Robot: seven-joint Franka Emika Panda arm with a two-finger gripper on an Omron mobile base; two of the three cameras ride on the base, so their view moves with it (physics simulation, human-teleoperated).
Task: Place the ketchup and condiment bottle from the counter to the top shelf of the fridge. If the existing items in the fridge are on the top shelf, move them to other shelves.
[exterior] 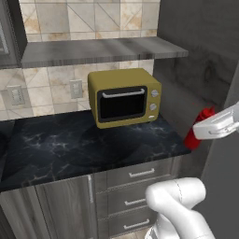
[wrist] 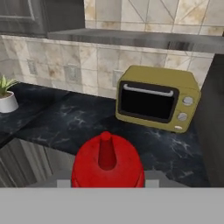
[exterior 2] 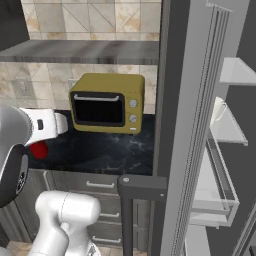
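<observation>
Black marble counter (exterior: 70, 144) with a yellow toaster oven (exterior: 125, 96). Gripper (wrist: 107, 183) clamps the red ketchup bottle (wrist: 107, 162), lifted off the counter's edge. Carrying step; next, swing toward the fridge's top shelf (exterior 2: 235, 70).

Yellow toaster oven (exterior: 125, 97) on black counter (exterior: 60, 147), potted plant (wrist: 6, 94)

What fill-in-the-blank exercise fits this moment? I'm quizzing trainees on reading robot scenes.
1. The gripper is shut on a ____ ketchup bottle.
2. The yellow ____ stands on the black counter.
3. In the hand view, a small ____ in a white pot stands far left.
Missing: red; toaster oven; plant
</observation>
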